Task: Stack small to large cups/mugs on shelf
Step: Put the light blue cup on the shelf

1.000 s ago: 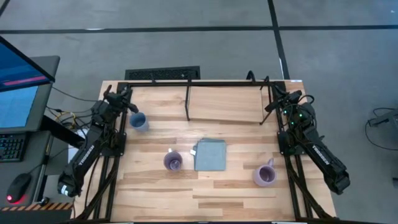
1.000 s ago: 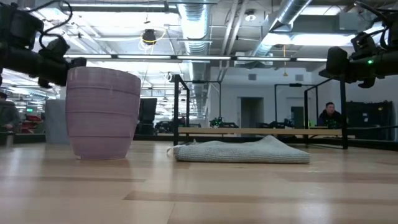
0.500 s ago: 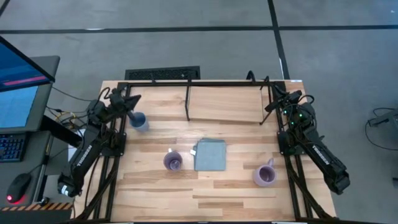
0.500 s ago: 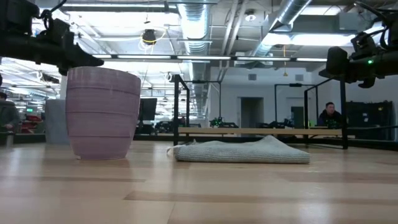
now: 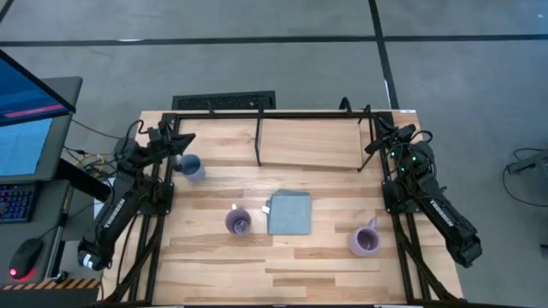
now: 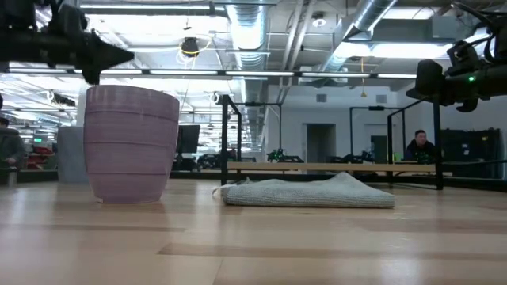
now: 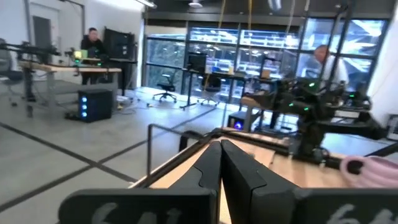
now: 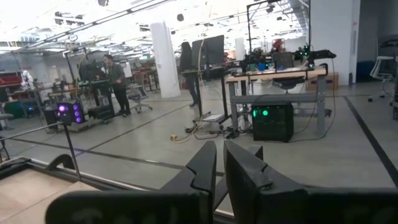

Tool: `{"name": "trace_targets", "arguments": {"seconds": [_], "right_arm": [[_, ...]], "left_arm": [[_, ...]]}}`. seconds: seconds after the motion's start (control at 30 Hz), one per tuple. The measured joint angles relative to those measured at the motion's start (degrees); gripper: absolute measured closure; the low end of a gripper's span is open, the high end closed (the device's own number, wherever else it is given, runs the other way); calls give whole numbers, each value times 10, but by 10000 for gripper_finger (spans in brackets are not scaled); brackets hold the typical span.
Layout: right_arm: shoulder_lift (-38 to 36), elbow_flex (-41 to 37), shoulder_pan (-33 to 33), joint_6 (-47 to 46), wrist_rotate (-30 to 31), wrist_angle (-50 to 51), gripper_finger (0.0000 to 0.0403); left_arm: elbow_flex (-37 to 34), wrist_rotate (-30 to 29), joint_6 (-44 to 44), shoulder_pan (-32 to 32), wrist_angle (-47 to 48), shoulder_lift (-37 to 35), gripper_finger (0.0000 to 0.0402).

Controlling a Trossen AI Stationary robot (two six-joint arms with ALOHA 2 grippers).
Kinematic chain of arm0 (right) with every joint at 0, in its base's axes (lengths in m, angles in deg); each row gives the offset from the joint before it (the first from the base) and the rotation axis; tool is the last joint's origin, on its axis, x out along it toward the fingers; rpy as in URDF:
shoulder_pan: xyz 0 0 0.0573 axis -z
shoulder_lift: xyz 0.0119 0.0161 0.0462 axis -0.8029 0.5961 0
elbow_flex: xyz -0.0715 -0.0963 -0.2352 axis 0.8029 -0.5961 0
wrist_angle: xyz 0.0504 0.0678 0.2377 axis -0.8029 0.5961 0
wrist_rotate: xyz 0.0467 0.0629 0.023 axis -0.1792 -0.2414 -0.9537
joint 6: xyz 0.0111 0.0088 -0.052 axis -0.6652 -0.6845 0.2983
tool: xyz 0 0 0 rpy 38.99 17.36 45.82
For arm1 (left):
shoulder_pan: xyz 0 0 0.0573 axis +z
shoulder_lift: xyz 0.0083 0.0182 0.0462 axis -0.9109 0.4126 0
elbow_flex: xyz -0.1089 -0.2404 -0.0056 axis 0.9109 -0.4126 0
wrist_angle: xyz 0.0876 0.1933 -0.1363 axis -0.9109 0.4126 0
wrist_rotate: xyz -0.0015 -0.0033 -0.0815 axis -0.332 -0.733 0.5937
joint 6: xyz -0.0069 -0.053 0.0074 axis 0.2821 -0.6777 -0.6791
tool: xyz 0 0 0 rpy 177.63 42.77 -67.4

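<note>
Three mugs stand on the tabletop (image 5: 214,265) before us, none yet on the shelf (image 5: 308,144). The blue mug (image 5: 191,167) sits near the left rear, well to the left of the shelf's left end. One purple mug (image 5: 237,222) stands at the middle, just left of a flat grey cloth (image 5: 289,213) and apart from it. The other purple mug (image 5: 365,241) stands toward the front right, its handle turned to the rear. In the low view a purple mug (image 6: 131,144) looms at the near left, with the cloth (image 6: 309,193) lying rumpled beside it and the shelf (image 6: 333,168) behind.

The shelf runs along the rear edge of the tabletop, its board bare within the black rod frame.

Our left hand (image 5: 177,142) hangs in the air just left of and behind the blue mug, touching nothing. Its fingers (image 7: 208,171) are pressed together with no gap in the left wrist view, and it holds nothing. Past them that view shows the other arm and a slice of purple mug (image 7: 370,171) at the edge.

Our right hand (image 5: 377,139) waits over the shelf's right end, raised well above the tabletop. Its fingers (image 8: 205,168) stand almost together, with only a thin slit between them, and nothing is held there.

Beyond the tabletop, a seated person (image 6: 418,148) shows in the room in the low view.
</note>
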Motion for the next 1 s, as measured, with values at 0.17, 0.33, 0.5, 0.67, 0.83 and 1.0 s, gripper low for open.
{"name": "trace_targets", "arguments": {"seconds": [0.17, 0.33, 0.5, 0.67, 0.83, 1.0], "right_arm": [[0, 0, 0, 2, 0, 0, 347], [0, 0, 0, 3, 0, 0, 347], [0, 0, 0, 3, 0, 0, 347], [0, 0, 0, 3, 0, 0, 347], [0, 0, 0, 3, 0, 0, 347], [0, 0, 0, 3, 0, 0, 347]], "left_arm": [[69, 35, 31, 0, 48, 54, 401], [127, 36, 71, -1, 107, 108, 401], [177, 36, 104, -1, 168, 150, 401], [204, 36, 135, -1, 193, 178, 401], [222, 36, 136, -1, 203, 196, 401], [257, 47, 166, -4, 278, 214, 401]]}}
